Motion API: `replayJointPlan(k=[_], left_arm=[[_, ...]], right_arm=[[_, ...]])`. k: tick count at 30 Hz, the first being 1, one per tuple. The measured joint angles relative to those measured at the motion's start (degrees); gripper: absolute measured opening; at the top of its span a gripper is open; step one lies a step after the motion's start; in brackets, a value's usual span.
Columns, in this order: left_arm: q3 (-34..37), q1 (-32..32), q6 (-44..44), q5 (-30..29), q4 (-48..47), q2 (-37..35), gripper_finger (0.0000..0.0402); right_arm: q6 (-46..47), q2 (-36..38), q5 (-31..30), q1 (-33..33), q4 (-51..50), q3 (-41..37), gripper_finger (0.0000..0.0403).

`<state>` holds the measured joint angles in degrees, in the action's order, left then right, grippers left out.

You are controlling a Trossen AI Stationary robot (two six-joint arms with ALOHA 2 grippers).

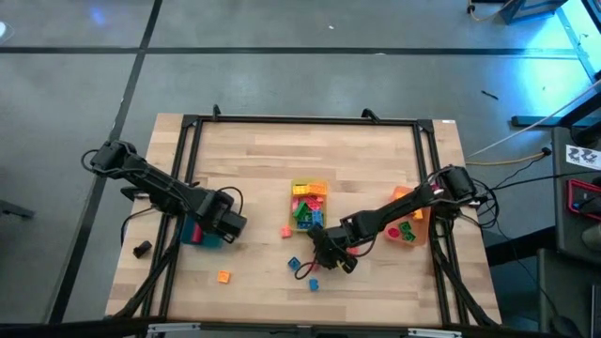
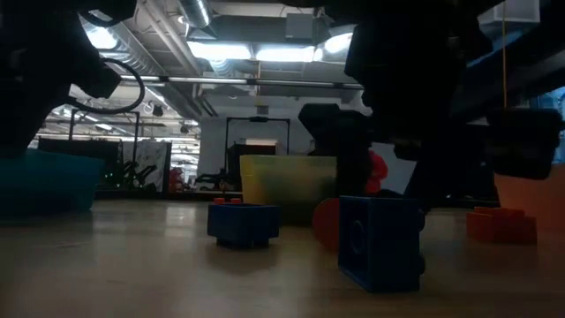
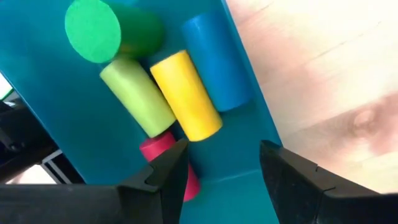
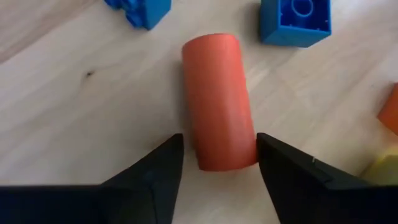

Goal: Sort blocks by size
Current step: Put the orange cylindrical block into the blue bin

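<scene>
While straddling smooth red cylinder (image 4: 219, 102) | right tool (image 4: 219, 163) unclenched | left tool (image 3: 222, 169) released.

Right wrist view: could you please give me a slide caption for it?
Right gripper open astride an orange cylinder lying on the table, two blue bricks beyond.

Dark jointed arms (image 1: 155, 183), black cables (matte wedge-shaped fingers (image 4: 149, 180)).

cylinders (image 3: 180, 93) in bin (image 3: 56, 124), blocks (image 1: 302, 266) on table (image 1: 254, 169)
</scene>
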<state>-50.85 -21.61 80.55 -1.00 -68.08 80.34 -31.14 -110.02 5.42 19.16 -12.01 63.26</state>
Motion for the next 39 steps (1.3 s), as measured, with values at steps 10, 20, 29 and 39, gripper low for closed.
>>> replayJointPlan(k=[10, 20, 29, 39], left_arm=[[-2.3, -0.5, -3.5, 3.8, -0.2, -0.4, 0.0180], [-9.4, -0.5, -10.9, 3.1, 0.2, -0.4, 0.0180], [-10.6, -0.5, -16.6, 0.5, 16.7, -0.4, 0.0180], [-10.6, 2.0, -29.6, -19.4, 35.9, -0.1, 0.0180]], right_arm=[[0.0, 0.1, 0.3, 0.0, -0.2, 0.0, 0.0133], [1.0, 1.8, -1.9, 0.0, -7.7, 5.7, 0.0147], [-0.9, 1.8, -19.8, 0.0, -17.2, 15.3, 0.0139], [-2.1, 1.8, -36.3, -0.1, -18.1, 20.1, 0.0137]])
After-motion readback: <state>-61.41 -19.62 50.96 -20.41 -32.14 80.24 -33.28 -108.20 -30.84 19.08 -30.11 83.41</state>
